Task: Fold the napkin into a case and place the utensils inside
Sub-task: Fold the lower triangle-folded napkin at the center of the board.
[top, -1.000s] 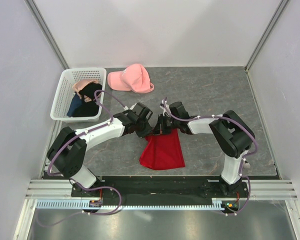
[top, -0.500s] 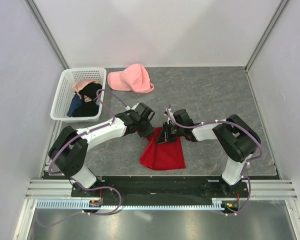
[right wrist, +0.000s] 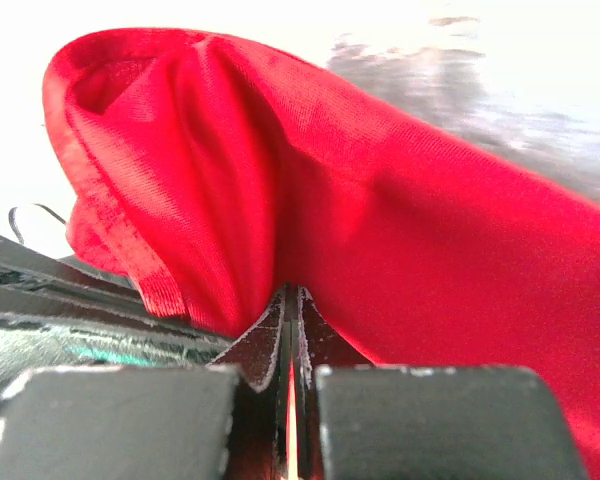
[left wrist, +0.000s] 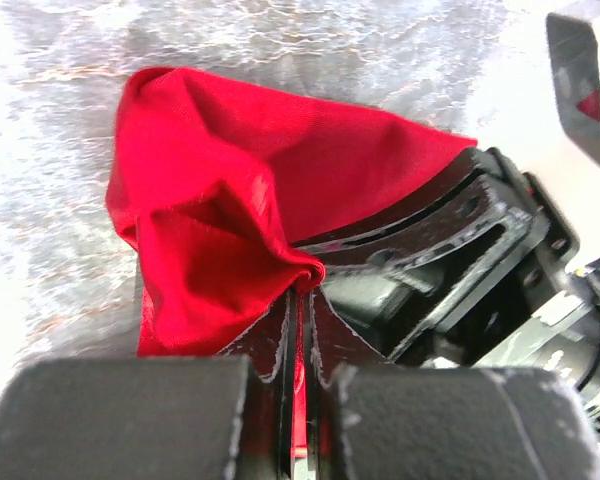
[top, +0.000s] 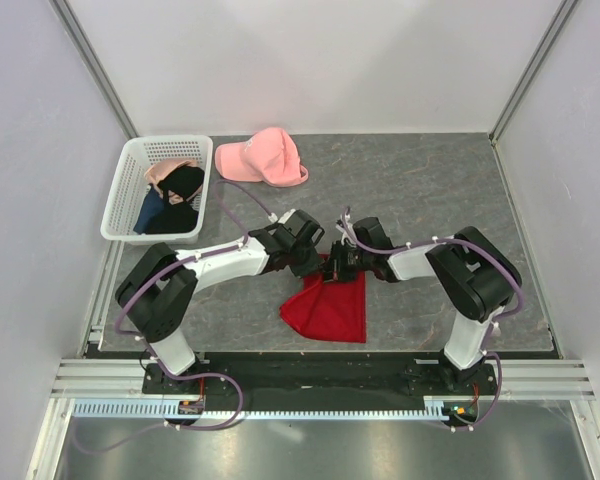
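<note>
The red napkin (top: 327, 308) lies bunched on the grey table between the two arms, its far edge lifted into folds. My left gripper (top: 313, 262) is shut on that far edge, and the cloth (left wrist: 210, 200) spills from its tips (left wrist: 302, 292). My right gripper (top: 334, 270) is shut on the same edge just to the right, almost touching the left one. In the right wrist view the napkin (right wrist: 400, 230) drapes over the shut tips (right wrist: 292, 296). The right gripper's black body (left wrist: 430, 270) fills the left wrist view's right side. No case shape shows. The utensils are out of view.
A white basket (top: 120, 212) holding dark and blue garments (top: 176, 196) stands at the far left. A pink cap (top: 263, 158) lies behind the arms. Pale walls close the table on three sides.
Both grippers have moved slightly right with the napkin's far edge. The cloth has kept nearly the same shape and width.
</note>
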### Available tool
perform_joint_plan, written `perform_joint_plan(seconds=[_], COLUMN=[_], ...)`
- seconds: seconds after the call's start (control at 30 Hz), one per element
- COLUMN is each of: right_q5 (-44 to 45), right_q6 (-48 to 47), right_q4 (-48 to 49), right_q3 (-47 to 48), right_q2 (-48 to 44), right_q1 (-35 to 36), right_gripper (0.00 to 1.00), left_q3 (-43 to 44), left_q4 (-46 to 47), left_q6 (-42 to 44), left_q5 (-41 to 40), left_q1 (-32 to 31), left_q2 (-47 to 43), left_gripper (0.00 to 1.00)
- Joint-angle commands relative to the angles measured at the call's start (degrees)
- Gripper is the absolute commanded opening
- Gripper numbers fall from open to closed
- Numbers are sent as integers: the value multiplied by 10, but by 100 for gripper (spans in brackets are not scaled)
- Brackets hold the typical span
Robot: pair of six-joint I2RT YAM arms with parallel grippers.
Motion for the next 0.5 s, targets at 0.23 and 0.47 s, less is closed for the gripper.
perform_joint_plan(seconds=[0.23,0.47], right_q5=[7,-3], right_q6=[-81,-117], right_q4=[-99,-154], right_q3=[19,83], right_q2=[-74,-80], right_q1=[-78,-80], right_gripper=[2,27], left_q3=[-26,-34], left_q4=[76,76], left_q6=[27,35], left_q5=[9,11], left_q1=[-7,-7], left_q2=[5,-8], left_gripper=[2,3])
